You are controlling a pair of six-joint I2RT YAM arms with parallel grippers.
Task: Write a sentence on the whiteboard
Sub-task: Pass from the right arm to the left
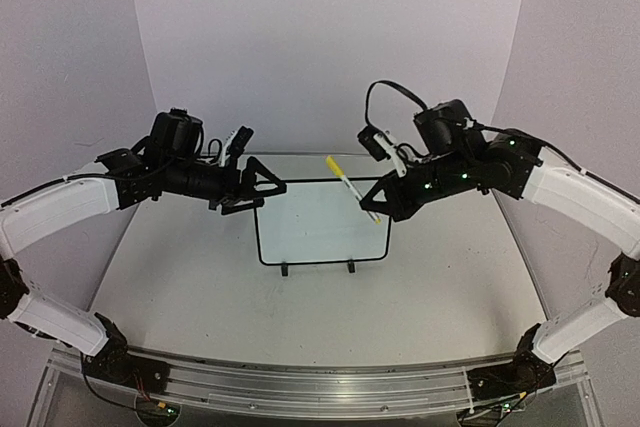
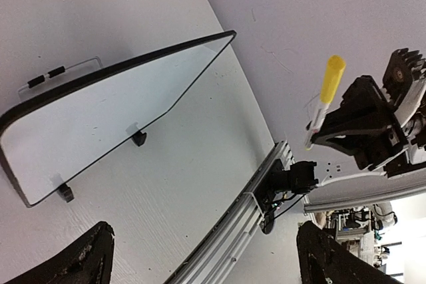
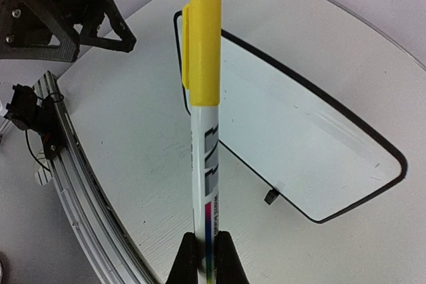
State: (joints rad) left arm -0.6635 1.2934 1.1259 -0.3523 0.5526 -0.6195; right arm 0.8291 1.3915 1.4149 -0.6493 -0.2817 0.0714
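Yellow-cap marker (image 3: 203,118) label: R-wrist view only.

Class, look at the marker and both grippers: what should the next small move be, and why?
Probably bring the open left gripper across to the yellow cap to pull it off. The right gripper is shut on the marker, whose cap is still on, and the whiteboard looks blank, so writing can't start yet.

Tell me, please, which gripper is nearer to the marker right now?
Right. The right gripper is shut on the marker at the end opposite its cap, near the whiteboard at its upper right corner. The left gripper stands open, clear of the marker, by the board's upper left corner.
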